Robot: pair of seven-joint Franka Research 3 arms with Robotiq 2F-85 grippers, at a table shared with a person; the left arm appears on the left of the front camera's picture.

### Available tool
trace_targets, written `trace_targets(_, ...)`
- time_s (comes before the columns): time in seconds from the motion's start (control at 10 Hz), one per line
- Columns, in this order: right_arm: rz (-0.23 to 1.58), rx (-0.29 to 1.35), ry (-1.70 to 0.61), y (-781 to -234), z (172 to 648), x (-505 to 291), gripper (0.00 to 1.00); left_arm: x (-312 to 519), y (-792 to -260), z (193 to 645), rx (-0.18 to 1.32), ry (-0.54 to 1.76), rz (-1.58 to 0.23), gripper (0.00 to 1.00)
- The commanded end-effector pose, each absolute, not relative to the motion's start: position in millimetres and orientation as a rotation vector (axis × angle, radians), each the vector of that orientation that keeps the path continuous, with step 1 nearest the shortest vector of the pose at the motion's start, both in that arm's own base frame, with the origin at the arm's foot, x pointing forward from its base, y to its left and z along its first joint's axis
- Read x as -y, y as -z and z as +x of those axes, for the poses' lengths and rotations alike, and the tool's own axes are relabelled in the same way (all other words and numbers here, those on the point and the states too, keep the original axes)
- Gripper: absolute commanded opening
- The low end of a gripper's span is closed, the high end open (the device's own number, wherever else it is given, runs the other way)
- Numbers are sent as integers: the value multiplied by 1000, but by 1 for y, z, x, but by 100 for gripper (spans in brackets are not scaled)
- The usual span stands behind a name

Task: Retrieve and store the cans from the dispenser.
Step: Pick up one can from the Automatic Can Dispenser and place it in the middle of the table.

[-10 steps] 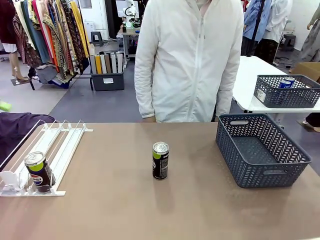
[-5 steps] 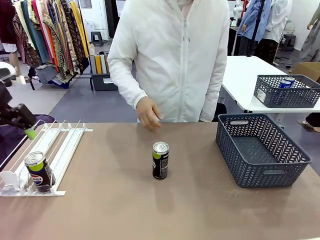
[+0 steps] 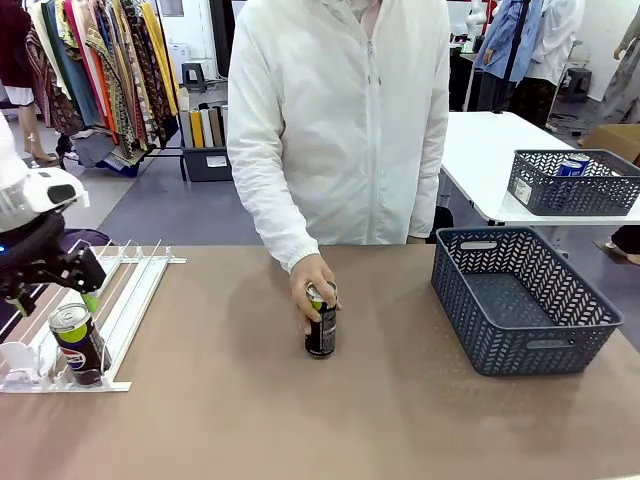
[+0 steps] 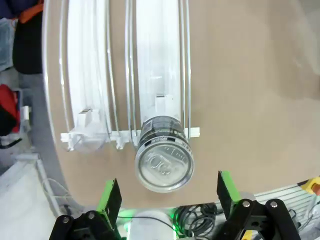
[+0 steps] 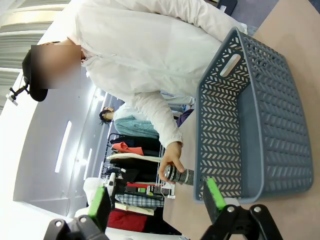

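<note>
Hovering with left gripper (image 4: 167, 182) spread wide over can (image 4: 164, 162) at rack (image 4: 155, 50) stop; risk of toppling it if clamped off-centre.

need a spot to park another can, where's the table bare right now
Bare tabletop lies between the dispenser and the middle can, between that can and the grey basket, and along the near edge. Crowded: the dispenser's near end, where the open left gripper hangs over the racked can, and the centre, where the person's hand holds the can.
</note>
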State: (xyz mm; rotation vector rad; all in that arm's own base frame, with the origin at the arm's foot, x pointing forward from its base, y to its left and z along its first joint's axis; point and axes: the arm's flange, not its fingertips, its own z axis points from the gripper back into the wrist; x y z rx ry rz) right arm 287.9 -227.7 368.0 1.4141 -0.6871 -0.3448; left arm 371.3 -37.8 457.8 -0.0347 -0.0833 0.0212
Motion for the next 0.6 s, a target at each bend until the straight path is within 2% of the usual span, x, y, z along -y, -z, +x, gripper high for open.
trace_targets(0.0, 1419, 677, 345, -372, 286, 227, 100, 37, -444, 381, 64, -27, -43, 100)
trace_targets(0.5, 1419, 677, 345, -372, 286, 227, 100, 39, -419, 394, -30, -11, -43, 100)
